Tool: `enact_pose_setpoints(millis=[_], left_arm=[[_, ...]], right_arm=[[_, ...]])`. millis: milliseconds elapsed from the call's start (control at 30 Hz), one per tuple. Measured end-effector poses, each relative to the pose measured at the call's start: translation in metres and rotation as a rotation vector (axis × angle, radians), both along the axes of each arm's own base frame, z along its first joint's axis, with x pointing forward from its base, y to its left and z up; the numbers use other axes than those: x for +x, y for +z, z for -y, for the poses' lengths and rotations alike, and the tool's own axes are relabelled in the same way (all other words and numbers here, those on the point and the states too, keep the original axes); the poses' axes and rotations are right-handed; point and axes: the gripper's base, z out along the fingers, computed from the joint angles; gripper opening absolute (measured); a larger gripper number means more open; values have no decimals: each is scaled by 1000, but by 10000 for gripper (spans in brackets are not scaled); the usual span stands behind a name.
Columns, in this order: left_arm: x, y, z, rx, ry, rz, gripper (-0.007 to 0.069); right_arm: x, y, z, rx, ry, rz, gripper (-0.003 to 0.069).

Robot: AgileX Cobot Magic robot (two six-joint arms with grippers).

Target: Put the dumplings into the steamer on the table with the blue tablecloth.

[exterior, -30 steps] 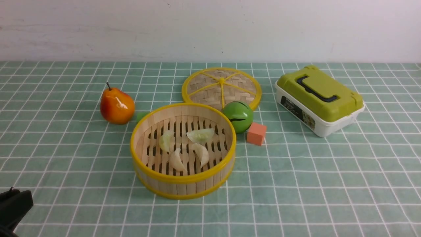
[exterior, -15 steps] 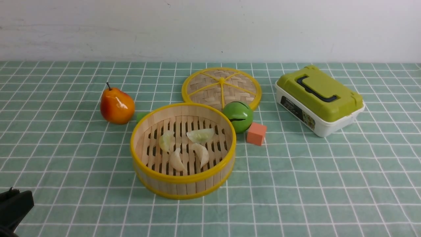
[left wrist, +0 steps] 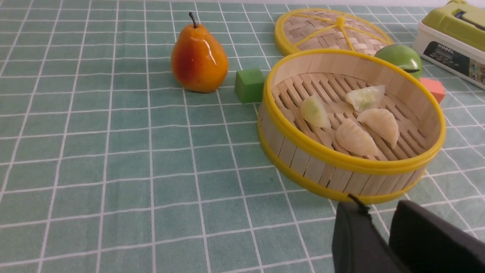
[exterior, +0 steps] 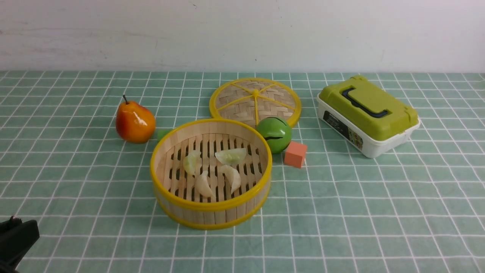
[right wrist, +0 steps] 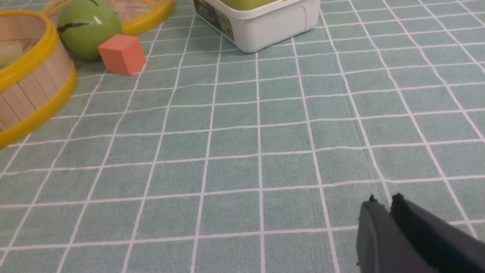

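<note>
The steamer (exterior: 210, 212) stands mid-table on the blue tablecloth (exterior: 341, 212). Four dumplings lie on its slatted floor: one (exterior: 192, 162), a second (exterior: 231, 155), a third (exterior: 232, 177) and the last (exterior: 204, 184). They also show in the left wrist view (left wrist: 354, 137). My left gripper (exterior: 17, 229) is at the near left corner, well short of the steamer. In its wrist view it (left wrist: 375, 206) is part open and empty, just in front of the steamer wall (left wrist: 299, 159). My right gripper (right wrist: 384, 199) is shut and empty over bare cloth, right of the steamer (right wrist: 34, 87); it is out of the front view.
An orange pear (exterior: 134, 122) and a green cube (left wrist: 249, 85) sit left of the steamer. The woven lid disc (exterior: 254, 99) lies behind it. A green ball (exterior: 274, 133) and orange cube (exterior: 295, 154) sit at its right. A green-lidded white box (exterior: 367, 113) stands far right.
The left gripper has shifted very slightly at the near left corner. Nothing else has moved.
</note>
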Motion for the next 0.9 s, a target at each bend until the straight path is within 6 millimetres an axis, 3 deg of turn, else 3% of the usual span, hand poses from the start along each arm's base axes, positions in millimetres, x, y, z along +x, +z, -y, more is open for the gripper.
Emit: enact_pose_setpoints(millis=[333,467,567,900], left_arm=[[-22,-12,-11,-23,16,187,144],[-26,-33,-15,-24,83,280,90],[-26,-58,-18,-20,165,323,0],[-30,-102,-20,2,231,-16,-14]], right_arm=[[0,0,0,0,0,0,64],[0,0,0,0,0,0,73],[0,0,0,0,0,0,76],[0,0,0,-2,0,0,90]])
